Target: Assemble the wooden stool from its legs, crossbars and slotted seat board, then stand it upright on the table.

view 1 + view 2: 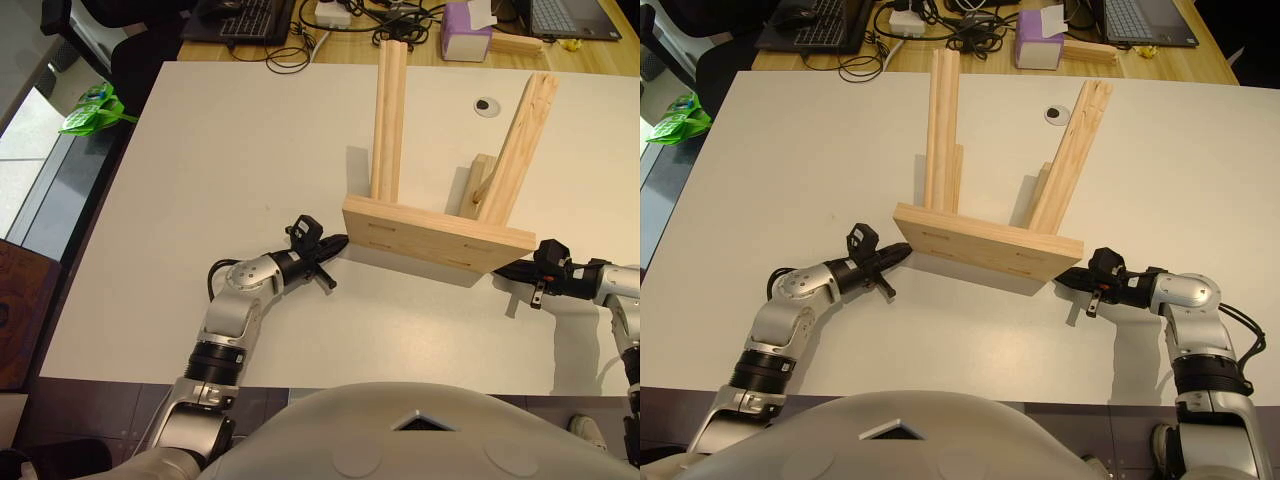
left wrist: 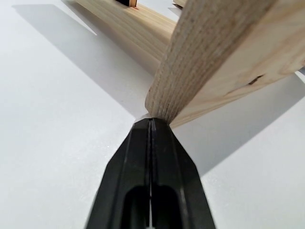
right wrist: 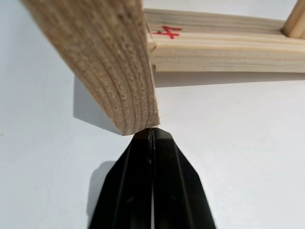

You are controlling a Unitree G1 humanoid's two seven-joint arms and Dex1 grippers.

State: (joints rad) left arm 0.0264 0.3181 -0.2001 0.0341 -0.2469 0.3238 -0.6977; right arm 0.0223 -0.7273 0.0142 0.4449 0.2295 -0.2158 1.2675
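While the wooden stool (image 1: 440, 200) is lying tipped over on the white desk (image 1: 200, 200), its slotted seat board (image 1: 437, 236) is standing on edge and facing the robot, and its legs are pointing away from that board toward the far side of the desk. One pair of legs (image 1: 388, 120) is rising from the board's left part, another leg (image 1: 520, 145) is slanting out from its right part, and the right side's second leg is showing between them. The left pincer (image 1: 338, 244) is lying low at the board's left lower corner with its fingers pressed together on nothing, the tip touching the wood. The right pincer (image 1: 1068, 278) is likewise closed and empty, its tip meeting the board's right lower corner. Whether the board's lower edge is resting on the desk cannot be told. Beyond the legs, a small dark round object (image 1: 485, 105) is lying on the desk, and farther behind the stool a purple box (image 1: 466, 32) and a loose wooden piece (image 1: 515, 43) are sitting on another surface.
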